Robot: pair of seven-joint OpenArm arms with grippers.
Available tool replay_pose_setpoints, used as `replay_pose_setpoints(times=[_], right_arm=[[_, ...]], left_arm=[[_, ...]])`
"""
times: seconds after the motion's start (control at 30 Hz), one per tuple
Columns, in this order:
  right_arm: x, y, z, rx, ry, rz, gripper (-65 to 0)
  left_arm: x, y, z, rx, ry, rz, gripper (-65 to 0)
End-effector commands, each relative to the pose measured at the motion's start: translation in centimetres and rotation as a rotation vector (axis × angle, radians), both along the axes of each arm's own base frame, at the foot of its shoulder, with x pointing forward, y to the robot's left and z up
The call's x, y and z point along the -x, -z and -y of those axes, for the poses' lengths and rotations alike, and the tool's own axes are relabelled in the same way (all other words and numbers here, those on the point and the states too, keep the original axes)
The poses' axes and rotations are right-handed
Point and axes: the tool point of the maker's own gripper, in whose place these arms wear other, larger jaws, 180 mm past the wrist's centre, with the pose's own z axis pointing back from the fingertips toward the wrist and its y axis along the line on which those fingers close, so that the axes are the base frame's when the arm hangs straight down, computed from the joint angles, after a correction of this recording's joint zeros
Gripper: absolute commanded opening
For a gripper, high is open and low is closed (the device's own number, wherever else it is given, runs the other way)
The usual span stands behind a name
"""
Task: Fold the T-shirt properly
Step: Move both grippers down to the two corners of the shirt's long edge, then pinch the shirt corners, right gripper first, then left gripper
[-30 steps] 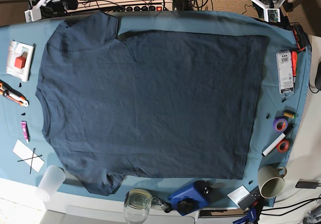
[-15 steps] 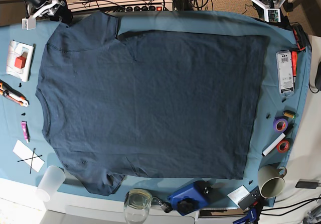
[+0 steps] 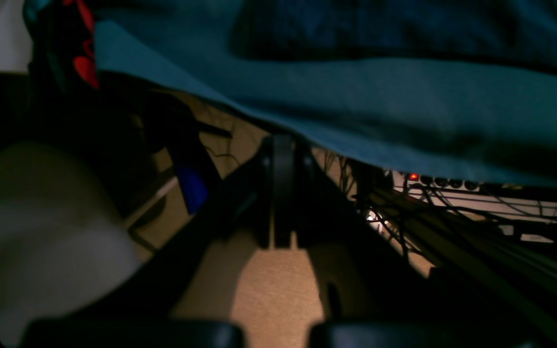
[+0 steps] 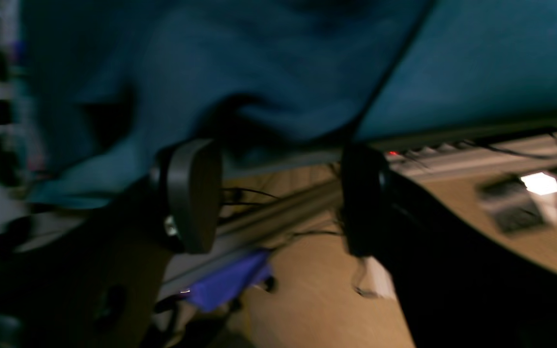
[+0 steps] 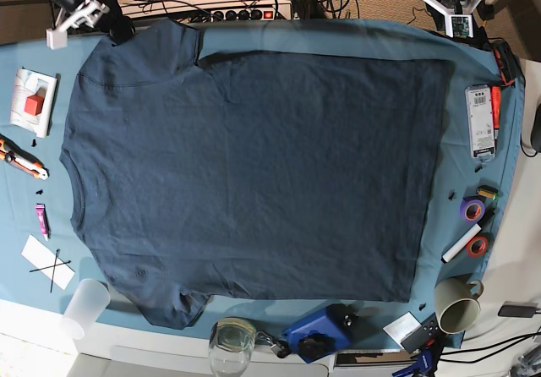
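T-shirt [image 5: 254, 174] lay flat on tablecloth [image 5: 338, 35], unfolded. Base: right gripper [image 5: 72, 18] moving near the sleeve corner, left gripper [image 5: 448, 1] beyond the hem corner. Left wrist: jaws shut, empty. Right wrist: jaws spread wide, empty. Best to pinch both edge corners evenly.

My right gripper [image 5: 74, 15] has come down lower over the last second, its black fingers now sitting at the very top-left of the base view, just off the T-shirt [image 5: 254, 174] sleeve. The right wrist view is smeared, so I think the arm is still travelling, with its jaws spread wide.
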Motion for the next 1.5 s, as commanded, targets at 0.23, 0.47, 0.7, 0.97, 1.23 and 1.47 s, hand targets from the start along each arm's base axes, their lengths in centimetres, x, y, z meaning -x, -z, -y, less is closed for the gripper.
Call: replay_pose_setpoints(times=[0.23, 0.47, 0.7, 0.97, 1.23, 1.47], right_arm=[[2.2, -1.9, 1.8, 0.008, 0.027, -0.005, -26.9], [1.2, -1.9, 1.3, -0.005, 0.012, 0.017, -26.9], [-1.3, -2.4, 1.1, -0.010, 0.014, 0.086, -26.8], [-2.4, -2.3, 2.1, 0.040, 0.057, 0.118, -26.9], [-3.4, -0.7, -1.1, -0.003, -0.031, 0.094, -26.9], [-2.8, 1.5, -4.5, -0.042, -0.034, 0.058, -26.9]], left_arm=[[-0.3, -0.8, -0.1, -0.013, 0.007, 0.030, -65.0], [-1.4, -1.1, 0.0, -0.010, 0.013, 0.060, -65.0], [-1.4, -1.1, 0.0, -0.010, 0.012, 0.061, -65.0], [-1.5, -1.1, 0.0, -0.010, 0.013, 0.062, -65.0], [-1.5, -1.1, 0.0, -0.010, 0.013, 0.062, -65.0], [-1.7, -1.3, 0.0, -0.013, 0.015, 0.076, -65.0]])
